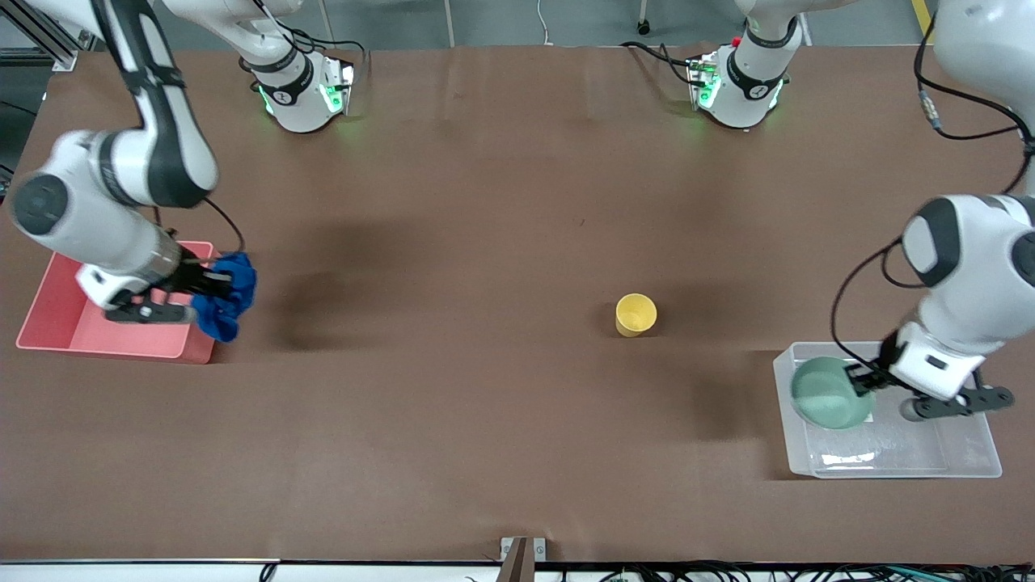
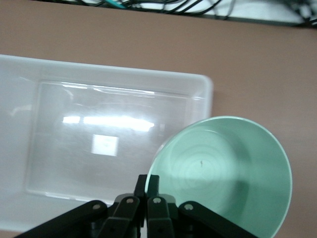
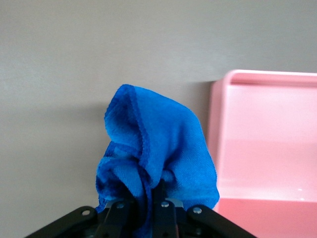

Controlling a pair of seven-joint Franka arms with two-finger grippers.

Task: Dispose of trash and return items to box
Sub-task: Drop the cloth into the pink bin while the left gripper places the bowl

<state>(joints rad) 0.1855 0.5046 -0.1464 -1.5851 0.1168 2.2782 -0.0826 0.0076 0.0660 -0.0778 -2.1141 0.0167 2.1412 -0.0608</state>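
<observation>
Jaws: right gripper (image 1: 212, 280) clenched on wrinkly blue cloth wad (image 1: 226, 296) over pink bin (image 1: 48, 315) edge; left gripper (image 1: 859, 377) pinching smooth mint bowl (image 1: 830, 394) over clear box (image 1: 970, 457). Yellow cup (image 1: 635, 314) stands well apart from the box.

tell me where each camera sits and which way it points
Front view: high across the table, facing both arm bases; shows both arms, the yellow cup and table.
Left wrist view: looks down past the left end effector pinching the green bowl over the clear box.
Right wrist view: looks past the right end effector gripping the blue cloth beside the pink bin.
Shared: the front view shows all four too.
</observation>
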